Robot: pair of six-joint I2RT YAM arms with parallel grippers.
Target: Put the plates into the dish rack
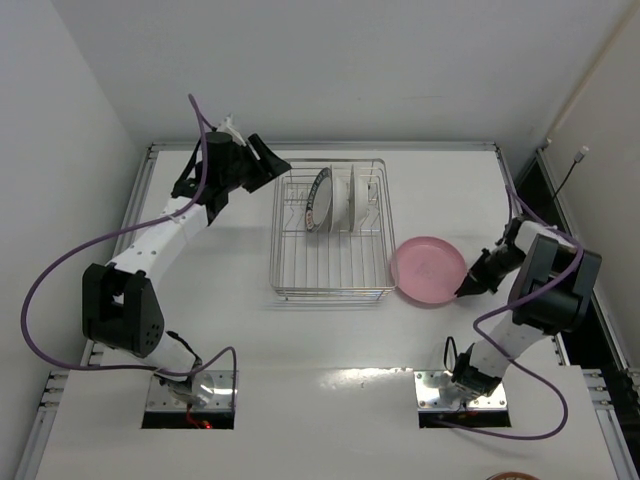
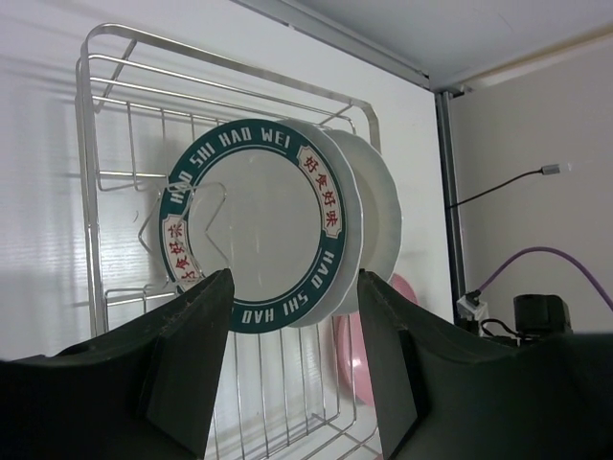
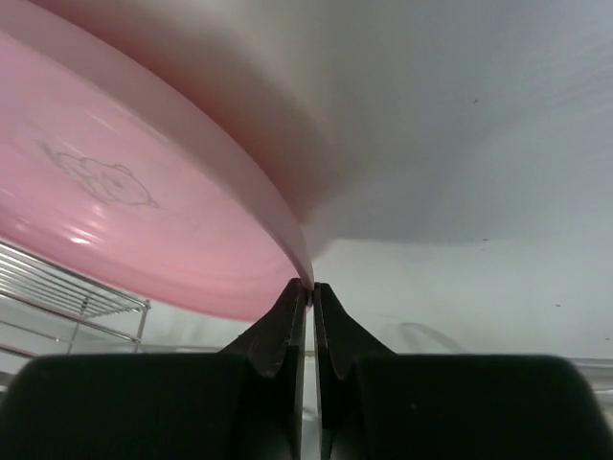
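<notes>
I see the rectangular silver wire dish rack point(image 1: 331, 268) in the middle of the white table point(image 1: 250, 330), and three of the plates are standing upright on edge in its far half. The round white plate with the dark blue-green lettered rim point(image 2: 257, 226) is leftmost, facing my left wrist camera. The two plain white round plates point(image 1: 352, 199) are slotted close behind it, toward the right side of the rack. My left gripper point(image 2: 293, 311) hangs in the air off the rack's far left corner, pointed at the lettered plate. Its fingers are parted about halfway and there is nothing between them. The pink round plate point(image 1: 429, 270) is outside the rack, just to its right on the table. Its left edge reaches the rack's near right corner, and I cannot tell whether the two touch. My right gripper point(image 1: 467, 289) is at the right-hand rim of that pink plate. In the right wrist view its black fingers point(image 3: 285, 331) are drawn together to a bare sliver, with the thin edge of the pink rim pinched between the tips.
</notes>
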